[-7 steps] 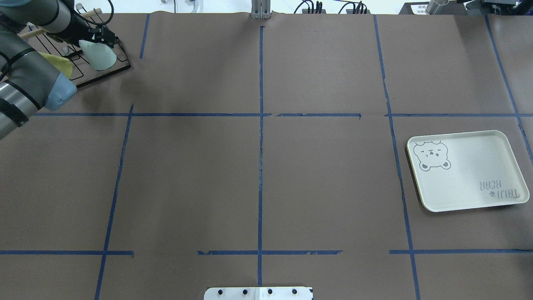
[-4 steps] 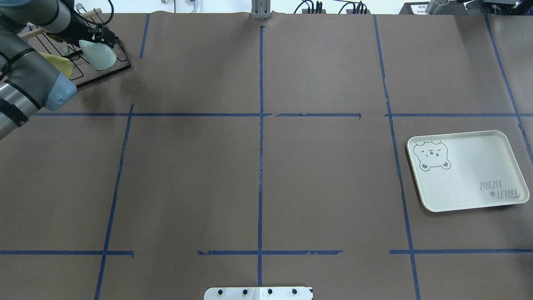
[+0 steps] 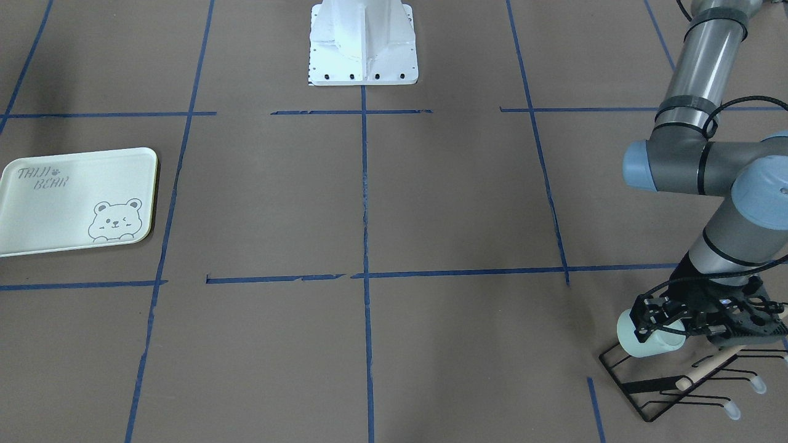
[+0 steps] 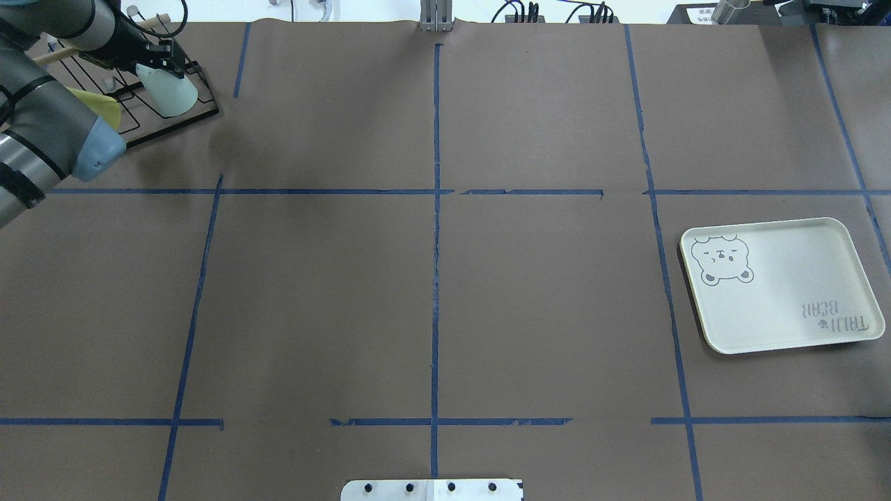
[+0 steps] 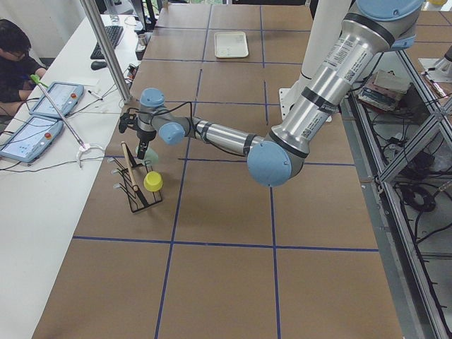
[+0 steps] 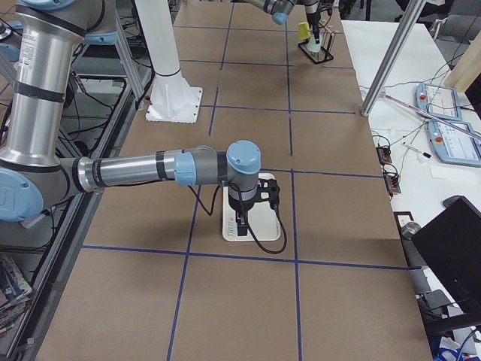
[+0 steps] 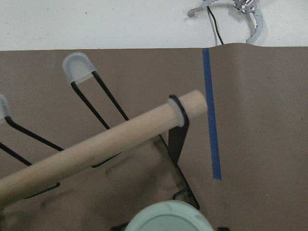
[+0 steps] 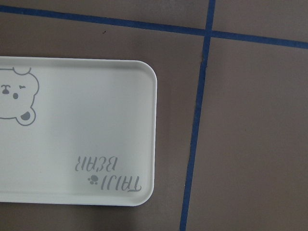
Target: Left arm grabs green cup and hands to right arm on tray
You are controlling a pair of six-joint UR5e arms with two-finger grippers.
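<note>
The green cup [image 4: 170, 96] is at the black wire rack [image 4: 182, 120] in the table's far left corner. My left gripper [image 4: 160, 64] is shut on it, fingers on either side of the cup [image 3: 641, 344]; its round end shows at the bottom of the left wrist view [image 7: 168, 219]. The tray [image 4: 779, 292] lies flat at the right, with nothing on it. My right gripper [image 6: 239, 222] hangs high over the tray [image 8: 96, 120]. It shows only in the exterior right view, so I cannot tell whether it is open or shut.
A pale yellow cup [image 4: 96, 106] sits on the same rack, partly behind my left arm. A wooden dowel [image 7: 96, 149] runs across the rack's top. The robot base [image 3: 363, 43] stands at the near middle edge. Blue tape lines cross the brown table.
The left gripper and the green cup have barely moved.
</note>
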